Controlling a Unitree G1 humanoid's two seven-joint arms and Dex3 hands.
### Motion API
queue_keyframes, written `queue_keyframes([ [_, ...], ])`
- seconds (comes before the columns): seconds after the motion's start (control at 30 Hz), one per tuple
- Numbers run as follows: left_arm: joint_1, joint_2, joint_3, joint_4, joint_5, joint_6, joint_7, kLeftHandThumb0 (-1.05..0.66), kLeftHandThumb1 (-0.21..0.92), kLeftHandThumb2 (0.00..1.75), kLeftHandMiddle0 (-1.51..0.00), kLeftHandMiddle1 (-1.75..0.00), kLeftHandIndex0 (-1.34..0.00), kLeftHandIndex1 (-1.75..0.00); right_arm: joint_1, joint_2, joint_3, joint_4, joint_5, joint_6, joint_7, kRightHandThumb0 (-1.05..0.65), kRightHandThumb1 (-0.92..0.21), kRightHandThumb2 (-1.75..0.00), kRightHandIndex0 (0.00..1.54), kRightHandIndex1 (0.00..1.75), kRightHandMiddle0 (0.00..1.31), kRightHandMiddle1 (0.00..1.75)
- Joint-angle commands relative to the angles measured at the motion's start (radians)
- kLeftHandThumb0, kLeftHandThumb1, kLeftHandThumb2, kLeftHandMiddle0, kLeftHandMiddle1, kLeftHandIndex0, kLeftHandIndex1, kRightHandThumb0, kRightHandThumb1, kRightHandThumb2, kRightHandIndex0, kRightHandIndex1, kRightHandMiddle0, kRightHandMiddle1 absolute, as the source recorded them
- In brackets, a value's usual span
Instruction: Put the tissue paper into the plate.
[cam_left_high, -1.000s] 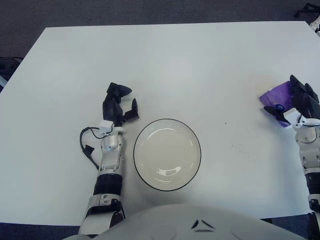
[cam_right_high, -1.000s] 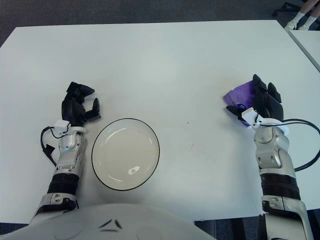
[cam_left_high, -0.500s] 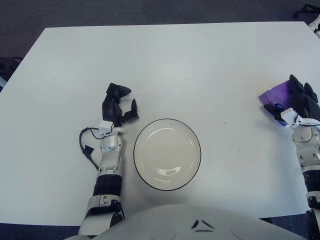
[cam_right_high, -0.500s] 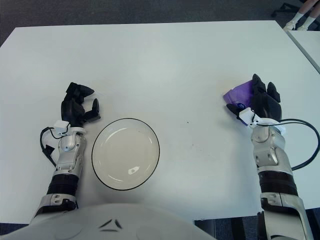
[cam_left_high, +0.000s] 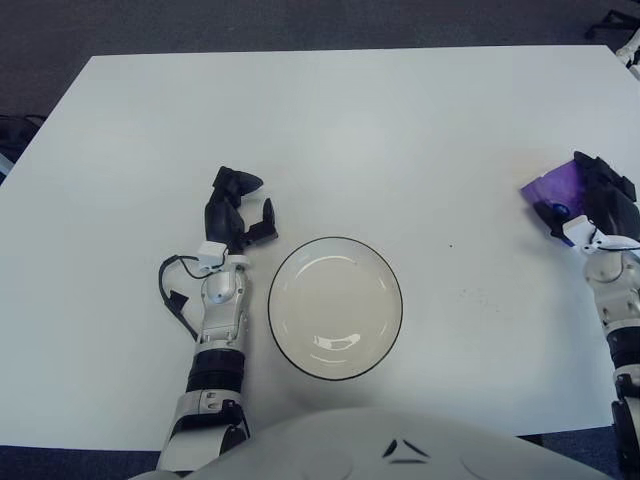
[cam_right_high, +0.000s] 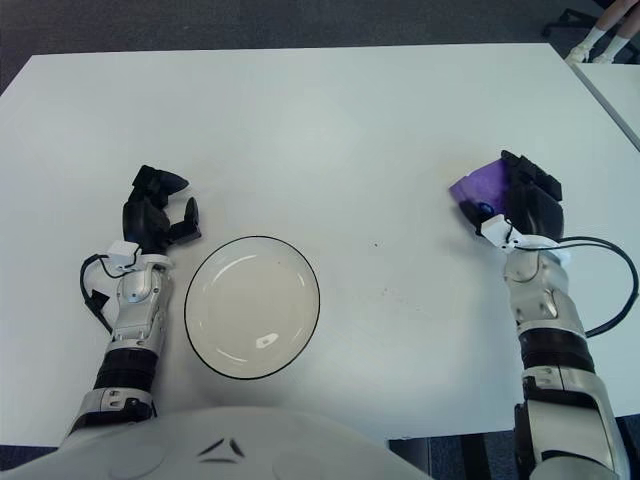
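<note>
On the white tabletop (cam_right_high: 330, 130), the left robot hand (cam_right_high: 155, 215) shows just left of the plate (cam_right_high: 252, 307), its fingers loosely curled and holding nothing. The round, black-rimmed plate sits near the front edge, between the two arms. Far to the right, the right robot hand (cam_right_high: 525, 205) has its dark fingers closed over the purple tissue paper (cam_right_high: 482, 188), well apart from the plate.
</note>
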Motion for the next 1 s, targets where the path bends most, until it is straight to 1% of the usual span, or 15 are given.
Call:
queue_keyframes([
  [0.0, 0.17, -0.012, 0.012, 0.122, 0.002, 0.04, 0.018, -0.01, 0.24, 1.35, -0.68, -1.56, -0.51, -1.75, 0.105, 0.058, 0.068, -0.06, 0.028, 0.14, 0.166, -0.76, -0.28, -1.08, 0.0, 1.32, 0.0, 1.48],
  [0.03, 0.171, -0.013, 0.012, 0.121, 0.0, 0.039, 0.017, -0.01, 0.24, 1.35, -0.68, -1.56, -0.51, -1.75, 0.121, 0.058, 0.067, -0.115, 0.035, 0.174, 0.191, -0.73, -0.26, -1.11, 0.02, 1.44, 0.05, 1.57],
  [0.07, 0.172, -0.013, 0.012, 0.119, -0.001, 0.039, 0.016, -0.01, 0.24, 1.35, -0.68, -1.56, -0.51, -1.75, 0.133, 0.06, 0.065, -0.16, 0.042, 0.208, 0.214, -0.71, -0.25, -1.13, 0.03, 1.52, 0.09, 1.64],
  [0.1, 0.173, -0.013, 0.012, 0.118, -0.002, 0.038, 0.015, -0.01, 0.24, 1.35, -0.68, -1.56, -0.52, -1.75, 0.142, 0.061, 0.064, -0.192, 0.047, 0.233, 0.229, -0.69, -0.25, -1.14, 0.05, 1.56, 0.13, 1.66],
  [0.17, 0.174, -0.014, 0.012, 0.117, -0.002, 0.035, 0.013, -0.01, 0.24, 1.35, -0.68, -1.57, -0.52, -1.75, 0.128, 0.055, 0.07, -0.165, 0.055, 0.252, 0.251, -0.63, -0.24, -1.16, 0.11, 1.66, 0.27, 1.71],
  [0.23, 0.175, -0.014, 0.012, 0.117, -0.002, 0.032, 0.013, -0.01, 0.24, 1.35, -0.68, -1.57, -0.52, -1.75, 0.118, 0.05, 0.074, -0.144, 0.059, 0.271, 0.268, -0.56, -0.29, -1.22, 0.16, 1.7, 0.43, 1.73],
  [0.33, 0.175, -0.015, 0.013, 0.117, -0.004, 0.029, 0.013, -0.01, 0.24, 1.35, -0.68, -1.56, -0.52, -1.75, 0.111, 0.046, 0.076, -0.13, 0.06, 0.289, 0.278, -0.51, -0.3, -1.29, 0.26, 1.73, 0.55, 1.74],
  [0.4, 0.176, -0.016, 0.013, 0.116, -0.006, 0.027, 0.012, -0.01, 0.24, 1.35, -0.68, -1.55, -0.52, -1.75, 0.107, 0.046, 0.076, -0.126, 0.062, 0.302, 0.283, -0.5, -0.3, -1.31, 0.34, 1.74, 0.59, 1.74],
  [0.43, 0.176, -0.017, 0.013, 0.116, -0.007, 0.026, 0.012, -0.01, 0.24, 1.34, -0.68, -1.54, -0.52, -1.75, 0.106, 0.047, 0.076, -0.13, 0.063, 0.312, 0.286, -0.32, -0.24, -1.36, 0.47, 1.66, 0.61, 1.74],
  [0.47, 0.176, -0.019, 0.014, 0.115, -0.008, 0.025, 0.013, -0.01, 0.24, 1.34, -0.69, -1.54, -0.52, -1.75, 0.107, 0.054, 0.07, -0.146, 0.071, 0.337, 0.295, -0.26, -0.22, -1.38, 0.52, 1.64, 0.62, 1.74],
  [0.5, 0.176, -0.02, 0.015, 0.114, -0.009, 0.025, 0.015, -0.01, 0.25, 1.33, -0.69, -1.52, -0.53, -1.75, 0.107, 0.059, 0.066, -0.158, 0.078, 0.355, 0.301, -0.17, -0.18, -1.42, 0.6, 1.61, 0.63, 1.75],
  [0.53, 0.176, -0.021, 0.016, 0.113, -0.009, 0.025, 0.017, -0.01, 0.25, 1.33, -0.7, -1.51, -0.53, -1.75, 0.107, 0.065, 0.06, -0.17, 0.086, 0.373, 0.306, -0.11, -0.14, -1.46, 0.67, 1.6, 0.63, 1.75],
  [0.63, 0.177, -0.023, 0.016, 0.11, -0.008, 0.023, 0.021, -0.01, 0.25, 1.31, -0.71, -1.48, -0.53, -1.75, 0.11, 0.083, 0.042, -0.194, 0.116, 0.4, 0.309, -0.04, -0.06, -1.55, 0.79, 1.6, 0.63, 1.75],
  [0.77, 0.178, -0.024, 0.016, 0.109, -0.009, 0.022, 0.021, -0.01, 0.27, 1.29, -0.71, -1.45, -0.52, -1.75, 0.113, 0.097, 0.02, -0.209, 0.156, 0.404, 0.306, -0.01, 0.0, -1.62, 0.89, 1.58, 0.64, 1.75],
  [0.97, 0.177, -0.027, 0.02, 0.103, -0.022, 0.036, 0.016, -0.01, 0.28, 1.28, -0.7, -1.48, -0.49, -1.75, 0.119, 0.122, -0.032, -0.235, 0.251, 0.378, 0.325, 0.0, 0.01, -1.64, 0.92, 1.59, 0.63, 1.75],
])
